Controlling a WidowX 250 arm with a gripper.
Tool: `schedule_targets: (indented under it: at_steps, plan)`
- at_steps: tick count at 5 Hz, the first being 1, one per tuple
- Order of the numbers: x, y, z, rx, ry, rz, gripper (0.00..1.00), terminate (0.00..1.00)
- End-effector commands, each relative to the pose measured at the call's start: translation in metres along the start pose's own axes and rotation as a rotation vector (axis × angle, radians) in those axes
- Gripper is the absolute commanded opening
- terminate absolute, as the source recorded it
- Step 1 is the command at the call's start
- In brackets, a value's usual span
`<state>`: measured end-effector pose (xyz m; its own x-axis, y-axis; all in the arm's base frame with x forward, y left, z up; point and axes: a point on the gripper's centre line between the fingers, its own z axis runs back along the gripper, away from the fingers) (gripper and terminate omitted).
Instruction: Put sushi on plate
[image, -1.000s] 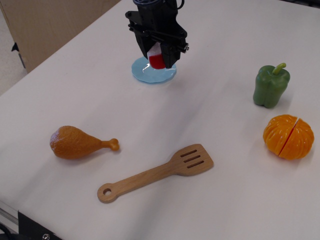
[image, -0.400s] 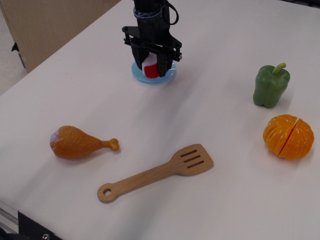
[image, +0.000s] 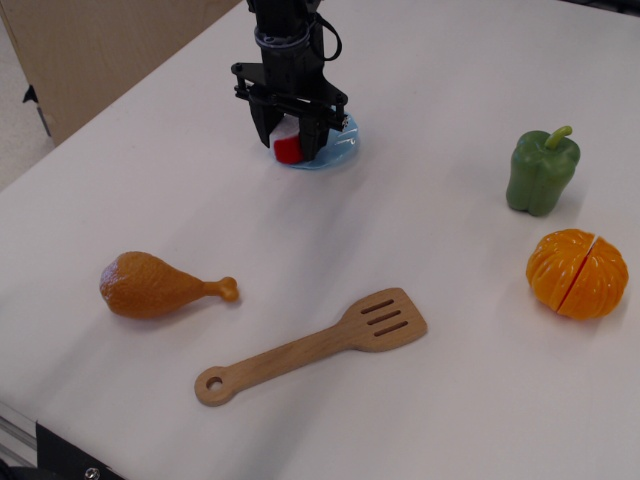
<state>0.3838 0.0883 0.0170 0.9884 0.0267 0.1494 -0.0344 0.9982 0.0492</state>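
Fingers (image: 287, 140) clamped on the sushi (image: 288, 148), held low over the plate (image: 338, 152) edge for setting down.

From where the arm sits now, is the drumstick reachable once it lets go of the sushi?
Probably yes. The gripper is still shut on the sushi at the plate, but the drumstick lies alone on open table, with nothing between; the spatula lies off to the side.
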Motion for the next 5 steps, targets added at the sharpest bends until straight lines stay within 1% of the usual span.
schedule_targets:
  at_steps: [1,2,3,4,5]
  plan:
    - [0.008,0.011,0.061,0.043,-0.126,0.001,1.0,0.0]
    - [-0.001,0.006,0.087,0.059,-0.138,0.006,1.0,0.0]
    - [-0.016,0.0,0.11,0.011,-0.15,-0.009,1.0,0.0]
    - [-0.016,0.0,0.11,0.011,-0.15,-0.009,1.0,0.0]
    - [-0.016,0.0,0.11,0.011,-0.15,-0.009,1.0,1.0]
